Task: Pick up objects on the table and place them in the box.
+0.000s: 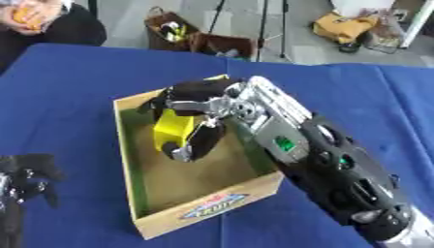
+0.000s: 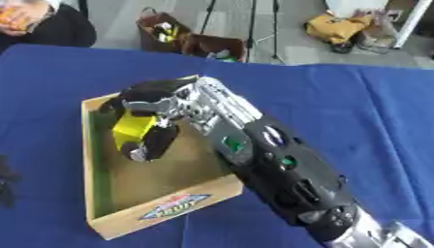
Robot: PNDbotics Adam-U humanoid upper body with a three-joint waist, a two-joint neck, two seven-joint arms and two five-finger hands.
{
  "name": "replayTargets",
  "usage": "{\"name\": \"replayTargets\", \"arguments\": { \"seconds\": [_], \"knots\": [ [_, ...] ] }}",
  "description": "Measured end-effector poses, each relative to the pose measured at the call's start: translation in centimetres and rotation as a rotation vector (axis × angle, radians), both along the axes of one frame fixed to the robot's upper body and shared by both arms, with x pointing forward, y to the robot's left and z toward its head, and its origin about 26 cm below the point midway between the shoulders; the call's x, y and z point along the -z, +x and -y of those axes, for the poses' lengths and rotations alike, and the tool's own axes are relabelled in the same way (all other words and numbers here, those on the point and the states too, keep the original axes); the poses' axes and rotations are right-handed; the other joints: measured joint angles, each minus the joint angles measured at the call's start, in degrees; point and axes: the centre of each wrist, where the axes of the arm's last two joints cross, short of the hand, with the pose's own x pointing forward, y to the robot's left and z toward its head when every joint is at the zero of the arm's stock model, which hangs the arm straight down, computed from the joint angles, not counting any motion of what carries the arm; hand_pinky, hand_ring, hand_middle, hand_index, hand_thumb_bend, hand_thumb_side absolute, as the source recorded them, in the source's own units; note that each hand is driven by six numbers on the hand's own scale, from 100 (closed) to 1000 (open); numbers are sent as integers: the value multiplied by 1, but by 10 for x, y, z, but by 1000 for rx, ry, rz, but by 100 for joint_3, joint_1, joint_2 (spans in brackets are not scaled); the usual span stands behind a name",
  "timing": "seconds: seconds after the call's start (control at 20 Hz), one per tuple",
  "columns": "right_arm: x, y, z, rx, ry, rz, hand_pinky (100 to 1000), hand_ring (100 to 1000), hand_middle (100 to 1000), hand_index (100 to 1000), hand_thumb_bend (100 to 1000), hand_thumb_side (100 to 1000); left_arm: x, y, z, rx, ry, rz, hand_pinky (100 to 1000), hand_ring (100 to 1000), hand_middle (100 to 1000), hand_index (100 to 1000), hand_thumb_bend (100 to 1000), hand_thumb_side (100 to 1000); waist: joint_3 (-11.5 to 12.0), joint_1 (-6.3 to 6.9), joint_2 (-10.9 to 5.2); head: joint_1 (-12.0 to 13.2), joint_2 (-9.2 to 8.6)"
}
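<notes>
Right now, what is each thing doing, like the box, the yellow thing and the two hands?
Box: open on top, upright on the blue table, no loose things seen inside.
Yellow block: held above the box floor, not let go.
Right hand: over the box, fingers curled round the yellow block.
Left hand: idle at the lower left, held above the table, holding nothing.

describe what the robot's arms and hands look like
The right arm is bulky glossy black with round recesses, small green lights and a silver wrist section; its right hand is black with silver metal links. The left hand is black with silver parts.
</notes>
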Motion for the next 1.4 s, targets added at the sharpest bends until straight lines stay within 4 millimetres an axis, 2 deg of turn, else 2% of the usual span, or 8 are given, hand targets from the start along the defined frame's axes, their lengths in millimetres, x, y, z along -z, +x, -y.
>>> {"name": "replayTargets", "arguments": {
  "seconds": [0.1,0.2,0.3,0.5,0.75,1.15,1.25,1.4],
  "knots": [
    [0,0,0,-8,-8,-5,847,900,890,1000,100,902,0,0,0,0,0,0,269,510,469,641,100,1000,0,0,0,1,18],
    [-1,0,-1,-18,-6,-12,880,930,904,1000,100,980,0,0,0,0,0,0,269,510,469,641,100,1000,0,0,0,2,25],
    [-1,0,-1,-27,-3,-18,884,933,904,1000,100,975,0,0,0,0,0,0,269,510,469,641,100,999,-2,0,0,2,26],
    [-9,-4,0,-43,29,-4,863,903,886,1000,100,836,0,0,0,1,0,0,268,510,468,641,100,998,-12,2,0,9,26],
    [-34,-18,9,-60,174,84,832,836,849,1000,100,674,0,0,0,1,0,0,268,510,468,640,100,999,-47,8,-1,68,27],
    [-74,-53,54,-35,496,234,760,691,751,898,100,299,0,0,0,1,0,-1,267,510,468,638,100,999,-157,50,-7,331,28],
    [-79,-62,66,-27,572,256,730,652,732,864,100,227,0,0,0,1,0,-1,266,510,468,638,100,998,-185,77,-7,361,28],
    [-83,-76,85,3,656,313,672,607,703,825,100,198,1,0,0,0,0,-4,266,510,467,638,100,997,-225,100,-8,398,32]
  ]
}}
